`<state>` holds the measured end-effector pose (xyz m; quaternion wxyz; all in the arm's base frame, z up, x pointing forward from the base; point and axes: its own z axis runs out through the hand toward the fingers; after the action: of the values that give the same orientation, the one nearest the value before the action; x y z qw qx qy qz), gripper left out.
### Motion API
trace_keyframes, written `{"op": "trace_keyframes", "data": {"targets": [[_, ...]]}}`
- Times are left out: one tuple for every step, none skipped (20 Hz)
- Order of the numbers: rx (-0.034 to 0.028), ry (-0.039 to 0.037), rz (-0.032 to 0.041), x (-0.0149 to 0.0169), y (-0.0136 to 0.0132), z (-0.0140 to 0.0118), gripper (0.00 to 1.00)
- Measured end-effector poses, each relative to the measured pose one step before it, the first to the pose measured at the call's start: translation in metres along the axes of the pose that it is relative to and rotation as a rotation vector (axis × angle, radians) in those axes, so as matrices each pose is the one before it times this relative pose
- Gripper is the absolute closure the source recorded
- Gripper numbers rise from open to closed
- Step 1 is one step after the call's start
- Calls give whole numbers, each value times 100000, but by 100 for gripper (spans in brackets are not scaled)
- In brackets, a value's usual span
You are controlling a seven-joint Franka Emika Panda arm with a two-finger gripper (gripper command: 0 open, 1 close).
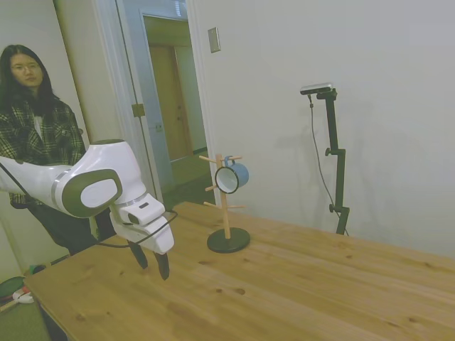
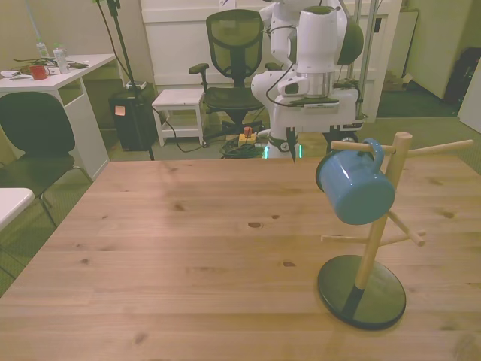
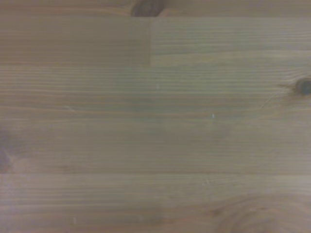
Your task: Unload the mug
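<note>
Your gripper (image 1: 152, 264) hangs empty, fingers wide open, well apart from the mug (image 2: 355, 189), which hangs by its handle on the rack's (image 2: 372, 248) top peg at 9 o'clock of the post; likely light, rigid, slick enamel, so pinch the rim wall.

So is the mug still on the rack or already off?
On. The mug hangs by its handle from an upper peg of the rack; the gripper is apart from it.

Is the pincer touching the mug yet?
Apart. The side view shows the pincer low over the table, with bare wood between it and the mug on its rack.
</note>
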<state>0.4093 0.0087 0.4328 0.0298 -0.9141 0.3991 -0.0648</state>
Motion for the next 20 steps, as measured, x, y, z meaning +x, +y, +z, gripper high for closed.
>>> {"op": "trace_keyframes", "data": {"targets": [[-7,-41,-158,19,-1,27,0],[213,166,-1389,161,69,12,0],[869,1722,-654,224,-129,-140,0],[1546,3310,-695,538,-309,-528,0],[1613,2707,-152,659,-367,-753,0],[1572,2096,301,667,-298,-721,0],[1388,1587,650,710,-255,-758,0],[1802,2085,1013,926,-297,-1005,0],[1373,1657,729,684,-197,-749,0],[1587,1976,640,681,-214,-721,0],[1455,1909,712,717,-162,-712,0],[1375,2097,891,840,-98,-759,0],[1470,2712,854,978,-56,-800,0],[1096,2407,678,985,-62,-688,0],[1365,2561,528,1013,-215,-605,0],[1496,2475,340,1040,-407,-471,0],[1299,1911,194,1017,-567,-231,0],[1336,1341,337,996,-688,81,0],[642,545,30,825,-708,447,0],[-1365,-1630,-191,1456,-1382,2522,0]]}}
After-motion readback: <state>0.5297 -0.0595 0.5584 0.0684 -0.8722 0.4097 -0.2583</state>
